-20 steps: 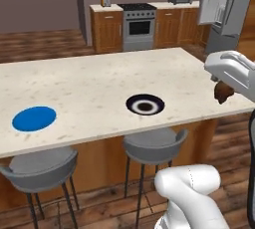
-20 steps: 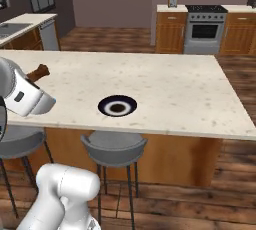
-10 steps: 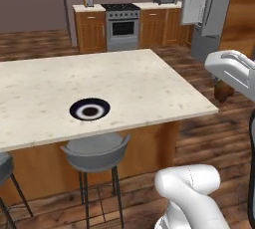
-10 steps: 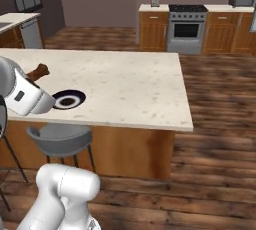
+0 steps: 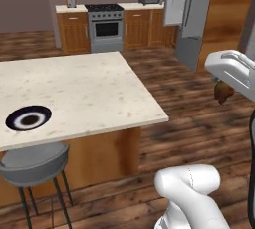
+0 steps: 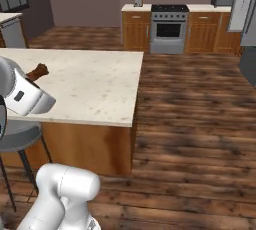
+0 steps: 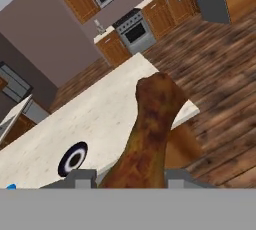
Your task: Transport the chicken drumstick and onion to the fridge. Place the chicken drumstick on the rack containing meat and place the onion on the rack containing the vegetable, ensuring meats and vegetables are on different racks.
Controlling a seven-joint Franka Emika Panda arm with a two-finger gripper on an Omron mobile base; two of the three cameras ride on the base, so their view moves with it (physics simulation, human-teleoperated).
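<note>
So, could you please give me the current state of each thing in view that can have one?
pincer: shut on the chicken drumstick.
chicken drumstick: held, lifted clear of the island counter.
fridge: door open.
plate: lying flat on the island counter, nothing on it.

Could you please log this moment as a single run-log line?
gripper: shut on chicken drumstick | position: beside island counter | fridge: door open, ahead | onion: unseen
</note>
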